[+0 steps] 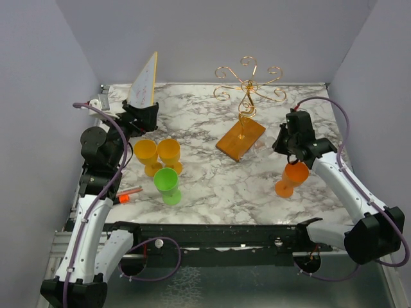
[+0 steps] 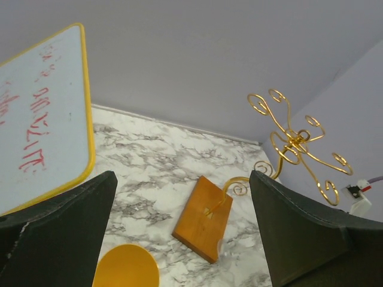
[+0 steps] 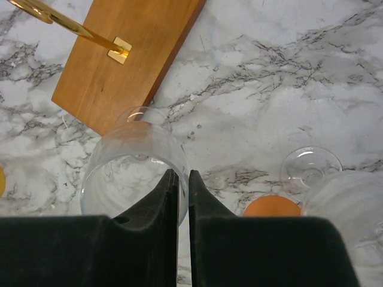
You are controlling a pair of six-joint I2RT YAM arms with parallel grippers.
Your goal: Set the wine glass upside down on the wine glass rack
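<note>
Now your right gripper (image 3: 180, 174) is narrow, pinching the rim of the clear wine glass (image 3: 128, 161). The glass stands upright, lower left in the wrist view, just beside the wooden base (image 3: 128, 54). The wine glass rack (image 1: 249, 83) rises up-left of this pincer, so you'll likely lift and invert. Your left gripper (image 2: 179, 239) gapes wide, farther away.
</note>
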